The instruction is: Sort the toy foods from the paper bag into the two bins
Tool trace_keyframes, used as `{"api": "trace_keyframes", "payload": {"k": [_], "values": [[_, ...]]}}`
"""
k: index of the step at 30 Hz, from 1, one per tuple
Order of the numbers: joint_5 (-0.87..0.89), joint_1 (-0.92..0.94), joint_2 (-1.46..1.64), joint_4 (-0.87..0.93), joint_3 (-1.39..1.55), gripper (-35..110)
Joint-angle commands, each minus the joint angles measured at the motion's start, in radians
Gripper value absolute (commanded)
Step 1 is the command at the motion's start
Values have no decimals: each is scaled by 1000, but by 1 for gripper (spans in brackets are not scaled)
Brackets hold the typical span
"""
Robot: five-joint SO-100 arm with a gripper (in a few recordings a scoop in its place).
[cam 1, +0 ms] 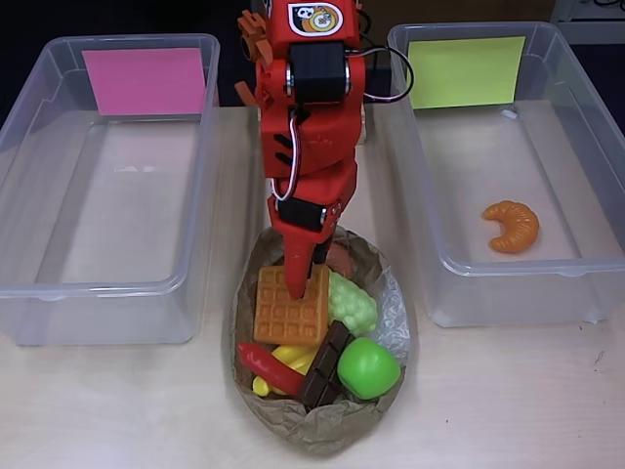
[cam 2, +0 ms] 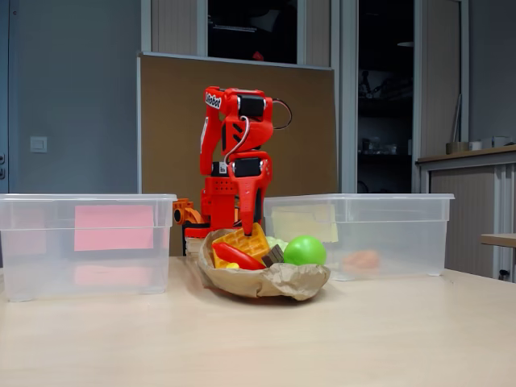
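Red two-finger gripper (cam 1: pixel 302 278) is down in the crumpled brown paper bag (cam 1: pixel 256 262), lower centre of overhead view, fingertips on the orange plastic waffle (cam 1: pixel 283 315); can't tell if it's pinching or still apart. Orange toy croissant (cam 1: pixel 512 225) sits in the yellow-labelled clear bin (cam 1: pixel 576 93), right; pink-labelled clear bin (cam 1: pixel 29 127), left, holds nothing. Pick step for the waffle; next needs a firm close, then a lift.

Soft even light, slight blur
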Motion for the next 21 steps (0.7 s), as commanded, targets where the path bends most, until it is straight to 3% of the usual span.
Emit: {"api": "trace_keyframes", "payload": {"k": [1,21], "values": [[-20,0,-2,15,-37,21],[-135,9,-61,32,-164,0]]}}
